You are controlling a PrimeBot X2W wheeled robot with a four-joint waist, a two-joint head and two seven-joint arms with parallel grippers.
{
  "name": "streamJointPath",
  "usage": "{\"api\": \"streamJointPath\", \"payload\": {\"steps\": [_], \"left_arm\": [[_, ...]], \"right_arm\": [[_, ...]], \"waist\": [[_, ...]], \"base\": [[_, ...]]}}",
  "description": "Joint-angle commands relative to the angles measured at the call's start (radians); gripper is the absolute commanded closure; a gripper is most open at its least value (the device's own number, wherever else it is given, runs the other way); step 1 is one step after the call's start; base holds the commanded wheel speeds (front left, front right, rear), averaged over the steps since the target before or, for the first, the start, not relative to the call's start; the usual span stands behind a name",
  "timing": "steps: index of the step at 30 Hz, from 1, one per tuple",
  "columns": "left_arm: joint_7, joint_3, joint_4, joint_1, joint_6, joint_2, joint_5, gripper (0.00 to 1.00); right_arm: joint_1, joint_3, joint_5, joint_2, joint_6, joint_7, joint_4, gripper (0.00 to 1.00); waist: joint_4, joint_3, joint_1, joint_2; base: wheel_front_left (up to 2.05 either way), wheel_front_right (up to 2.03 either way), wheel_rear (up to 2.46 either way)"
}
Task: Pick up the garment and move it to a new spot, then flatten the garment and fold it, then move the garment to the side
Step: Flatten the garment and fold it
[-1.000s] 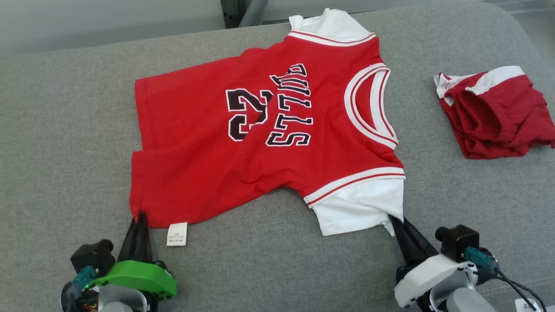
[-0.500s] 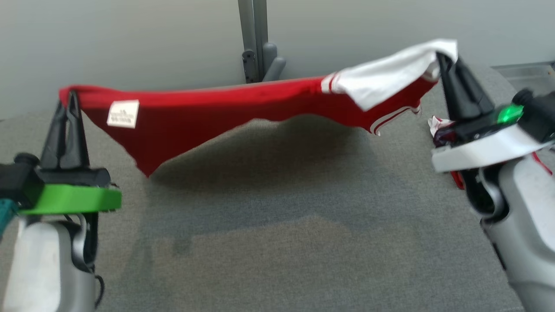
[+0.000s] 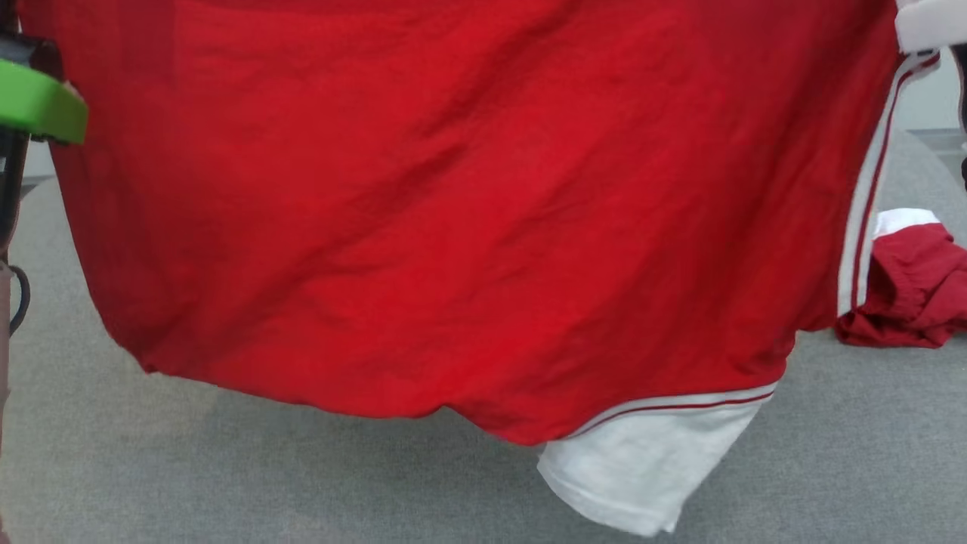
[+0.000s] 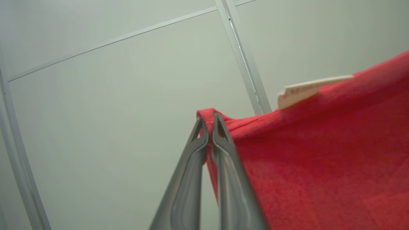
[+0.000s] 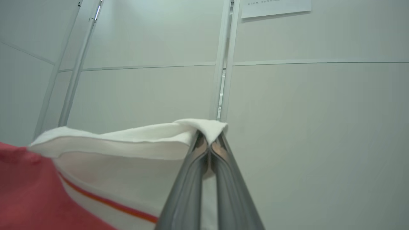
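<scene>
Jersey (image 3: 453,211) of red knit with white sleeves and striped trim, hung spread like a curtain above grey fabric surface (image 3: 189,468), one white sleeve dangling lowest. Left gripper (image 4: 209,120) with long dark fingers pinched tight on red hem corner beside white label (image 4: 306,91); right gripper (image 5: 209,140) clamped likewise on white sleeve edge. Crumpled red-and-white cloth (image 3: 910,291) lying apart at right on same surface.

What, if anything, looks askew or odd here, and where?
The red jersey hangs lopsided: its bottom edge dips right of centre, where a white sleeve dangles below it. Red shorts lie crumpled at right.
</scene>
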Motion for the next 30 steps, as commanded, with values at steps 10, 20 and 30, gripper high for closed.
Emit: {"api": "streamJointPath", "payload": {"steps": [10,20,30], "left_arm": [[0.015,-0.079,0.245,-0.324,0.020,-0.024,0.006,1.00],[-0.168,-0.098,0.463,-0.599,0.016,-0.035,0.034,1.00],[-0.194,-0.074,0.547,-0.249,0.004,-0.113,-0.026,1.00]], "right_arm": [[-0.339,-0.020,-0.057,0.046,-0.002,-0.032,0.301,1.00],[-0.636,-0.051,-0.160,0.077,-0.002,-0.174,0.559,1.00],[-0.224,0.119,0.027,0.030,-0.002,-0.207,0.515,1.00]], "waist": [[0.001,0.420,0.0000,0.0087],[-0.035,0.487,0.0000,0.0087],[-0.060,0.473,0.0000,0.0087]], "base": [[0.00,0.00,0.00],[0.00,0.00,0.00],[0.00,0.00,0.00]]}}
